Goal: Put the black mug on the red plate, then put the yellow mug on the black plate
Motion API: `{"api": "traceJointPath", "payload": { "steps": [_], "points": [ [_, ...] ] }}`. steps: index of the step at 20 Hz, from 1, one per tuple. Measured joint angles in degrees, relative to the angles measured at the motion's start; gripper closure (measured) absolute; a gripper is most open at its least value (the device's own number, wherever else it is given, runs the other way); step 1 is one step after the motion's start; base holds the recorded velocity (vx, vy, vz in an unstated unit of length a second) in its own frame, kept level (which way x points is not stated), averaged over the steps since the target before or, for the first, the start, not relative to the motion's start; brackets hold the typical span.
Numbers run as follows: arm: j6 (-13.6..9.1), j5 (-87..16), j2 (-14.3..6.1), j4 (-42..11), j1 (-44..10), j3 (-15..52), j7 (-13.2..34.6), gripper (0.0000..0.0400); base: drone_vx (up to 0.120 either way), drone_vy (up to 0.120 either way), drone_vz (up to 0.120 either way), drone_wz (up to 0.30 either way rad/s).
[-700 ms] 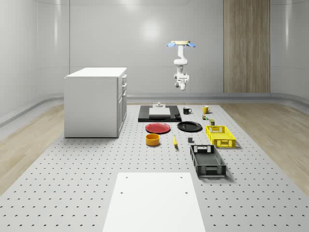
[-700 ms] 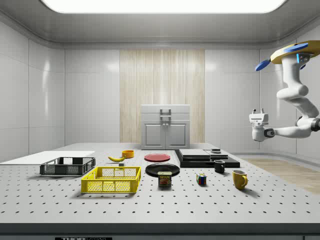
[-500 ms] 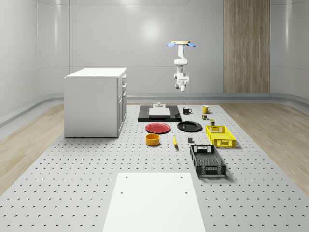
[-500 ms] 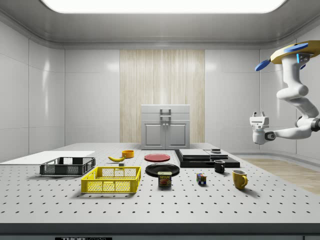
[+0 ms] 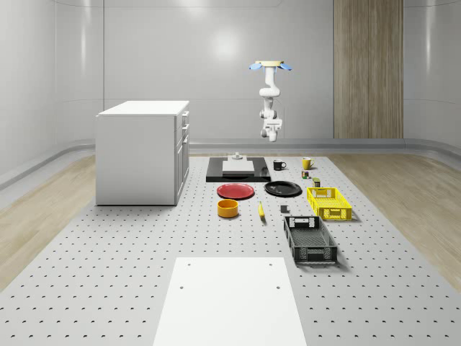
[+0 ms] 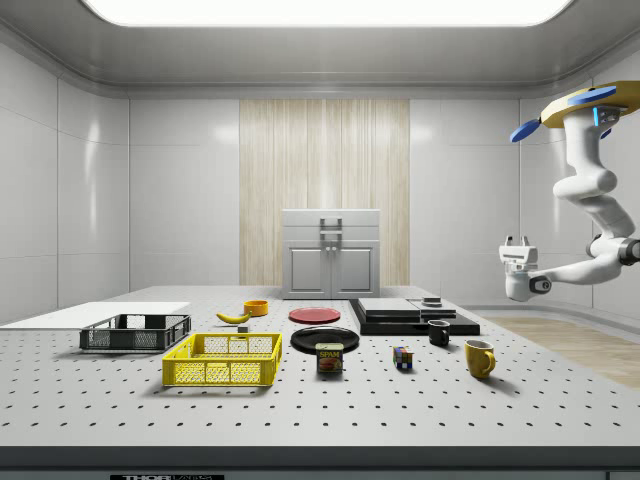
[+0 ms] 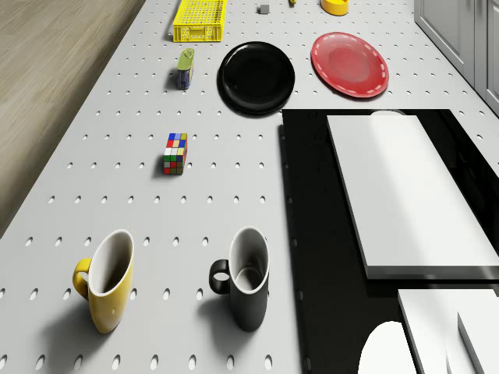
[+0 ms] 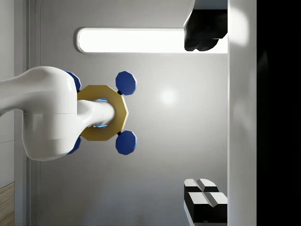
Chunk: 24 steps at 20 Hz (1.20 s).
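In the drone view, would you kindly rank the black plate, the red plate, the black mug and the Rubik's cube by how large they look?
1. black plate and red plate: they look alike, so no order between them
2. black mug, though it is nearer the camera
3. Rubik's cube

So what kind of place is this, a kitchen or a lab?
Most likely a simulated robotics lab: a perforated optical-bench table, a drone hovering past its far end, and test props like the Rubik's cube.

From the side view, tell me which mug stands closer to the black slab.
The black mug. It stands right beside the black slab, with the yellow mug further out toward the side view's right, past it.
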Motion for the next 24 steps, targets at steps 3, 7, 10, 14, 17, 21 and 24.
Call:
{"api": "traceJointPath", "payload": {
  "steps": [3, 7, 10, 14, 17, 21, 24],
  "points": [
    [-0.6, 0.0, 0.5, 1.2, 0.0, 0.0, 0.0, 0.0000, 0.120, 0.000, 0.000, 0.000],
    [-1.0, 0.0, 0.7, 2.0, -0.1, 0.0, 0.0, 0.0000, 0.120, -0.030, 0.000, 0.000],
    [-1.0, 0.0, 0.7, 2.2, -0.1, 0.1, 0.0, 0.0000, 0.053, -0.053, 0.000, 0.000],
    [-0.9, 0.0, 0.7, 2.2, -0.1, 0.1, -0.1, 0.0000, 0.120, 0.000, 0.000, 0.000],
    [-0.8, 0.0, 0.6, 2.2, -0.1, 0.1, -0.1, 0.0000, 0.120, 0.000, 0.000, 0.000],
    [-0.7, 0.0, 0.5, 2.1, -0.2, 0.1, -0.1, 0.0000, 0.120, 0.000, 0.000, 0.000],
    [-0.5, 0.0, 0.4, 2.0, -0.2, 0.2, -0.1, 0.0000, 0.120, 0.000, 0.000, 0.000]
  ]
}}
